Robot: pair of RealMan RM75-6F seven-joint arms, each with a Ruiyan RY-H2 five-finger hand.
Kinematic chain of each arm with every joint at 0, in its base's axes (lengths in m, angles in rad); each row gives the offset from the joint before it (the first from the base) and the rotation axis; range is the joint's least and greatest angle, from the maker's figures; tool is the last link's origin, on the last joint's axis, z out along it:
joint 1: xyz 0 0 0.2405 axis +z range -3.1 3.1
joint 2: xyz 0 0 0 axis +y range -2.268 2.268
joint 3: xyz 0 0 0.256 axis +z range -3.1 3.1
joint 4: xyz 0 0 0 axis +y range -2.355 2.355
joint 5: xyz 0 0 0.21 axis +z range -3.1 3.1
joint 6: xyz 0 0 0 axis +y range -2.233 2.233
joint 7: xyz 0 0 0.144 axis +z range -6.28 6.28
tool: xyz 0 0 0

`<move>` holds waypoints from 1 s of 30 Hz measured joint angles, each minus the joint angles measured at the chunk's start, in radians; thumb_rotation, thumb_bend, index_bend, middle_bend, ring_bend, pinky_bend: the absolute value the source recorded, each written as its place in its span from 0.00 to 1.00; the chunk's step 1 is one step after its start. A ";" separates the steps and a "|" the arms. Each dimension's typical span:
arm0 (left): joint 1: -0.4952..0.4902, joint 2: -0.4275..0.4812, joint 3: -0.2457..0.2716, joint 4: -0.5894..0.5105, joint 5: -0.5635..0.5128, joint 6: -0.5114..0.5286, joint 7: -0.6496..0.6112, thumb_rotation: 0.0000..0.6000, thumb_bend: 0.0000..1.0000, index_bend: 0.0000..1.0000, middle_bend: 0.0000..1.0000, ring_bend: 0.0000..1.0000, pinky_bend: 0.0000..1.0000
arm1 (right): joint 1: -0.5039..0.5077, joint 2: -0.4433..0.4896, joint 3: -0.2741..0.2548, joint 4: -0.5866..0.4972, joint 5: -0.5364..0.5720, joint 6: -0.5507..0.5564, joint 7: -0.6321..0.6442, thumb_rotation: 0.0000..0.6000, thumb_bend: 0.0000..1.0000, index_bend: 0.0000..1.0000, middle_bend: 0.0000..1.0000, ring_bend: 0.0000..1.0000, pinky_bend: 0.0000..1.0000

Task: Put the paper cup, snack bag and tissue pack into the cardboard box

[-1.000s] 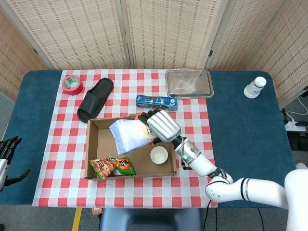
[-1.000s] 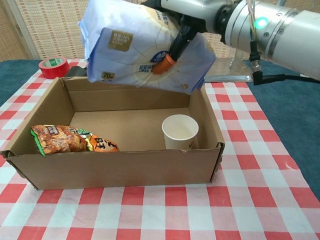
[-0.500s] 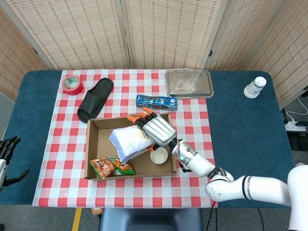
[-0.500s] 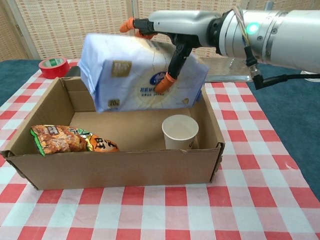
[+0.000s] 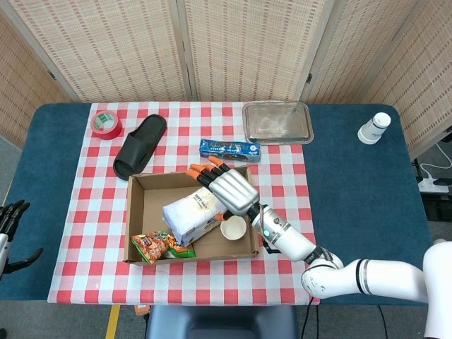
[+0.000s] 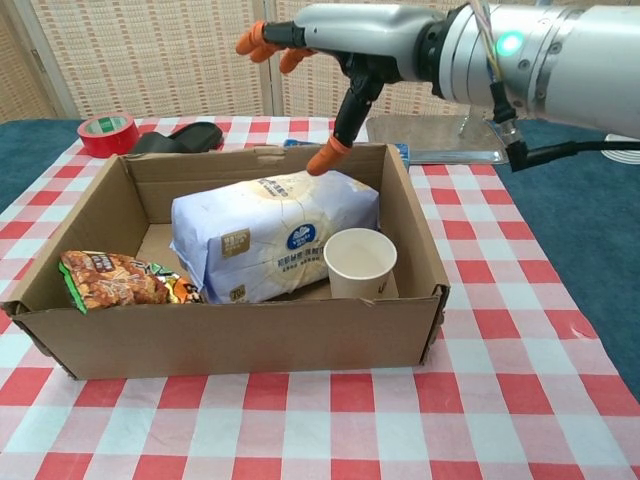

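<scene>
The cardboard box [image 5: 138,212] [image 6: 420,255] stands on the checked cloth. Inside it lie the white and blue tissue pack [image 5: 189,214] [image 6: 270,235], the white paper cup [image 5: 233,227] [image 6: 361,263] to its right, and the orange snack bag [image 5: 157,246] [image 6: 118,280] in the near left corner. My right hand [image 5: 229,189] [image 6: 340,45] hovers above the pack with its orange-tipped fingers spread, holding nothing. My left hand [image 5: 10,224] hangs off the table's left edge, fingers apart and empty.
Behind the box lie a blue tube box [image 5: 229,149], a black slipper [image 5: 139,145] [image 6: 182,137], red tape [image 5: 106,124] [image 6: 108,134] and a clear tray [image 5: 277,122]. A white paper cup [image 5: 373,128] stands far right on the blue table.
My right hand lowered the tissue pack into the box and let it go. The pack now rests inside, and the hand is spread above it.
</scene>
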State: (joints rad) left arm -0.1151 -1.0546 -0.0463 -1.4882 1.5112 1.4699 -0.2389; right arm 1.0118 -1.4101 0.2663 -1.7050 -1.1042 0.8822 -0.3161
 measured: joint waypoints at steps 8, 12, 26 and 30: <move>-0.001 -0.001 0.002 -0.005 0.001 -0.002 0.011 1.00 0.22 0.00 0.00 0.00 0.00 | -0.053 0.092 -0.022 -0.033 -0.036 0.114 -0.122 1.00 0.00 0.00 0.00 0.00 0.00; -0.003 -0.004 0.002 -0.006 -0.001 -0.008 0.020 1.00 0.22 0.00 0.00 0.00 0.00 | -0.123 0.152 -0.048 -0.040 -0.051 0.243 -0.219 1.00 0.00 0.00 0.00 0.00 0.00; -0.001 -0.011 -0.002 -0.012 -0.009 -0.003 0.054 1.00 0.22 0.00 0.00 0.00 0.00 | -0.503 0.298 -0.213 0.192 -0.087 0.435 0.064 1.00 0.00 0.00 0.00 0.00 0.00; -0.006 -0.017 -0.003 -0.012 -0.020 -0.018 0.073 1.00 0.22 0.00 0.00 0.00 0.00 | -0.607 0.291 -0.272 0.291 -0.142 0.459 0.212 1.00 0.00 0.02 0.00 0.00 0.00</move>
State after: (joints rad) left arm -0.1213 -1.0712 -0.0498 -1.4999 1.4916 1.4523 -0.1660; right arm 0.4047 -1.1191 -0.0060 -1.4142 -1.2464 1.3407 -0.1046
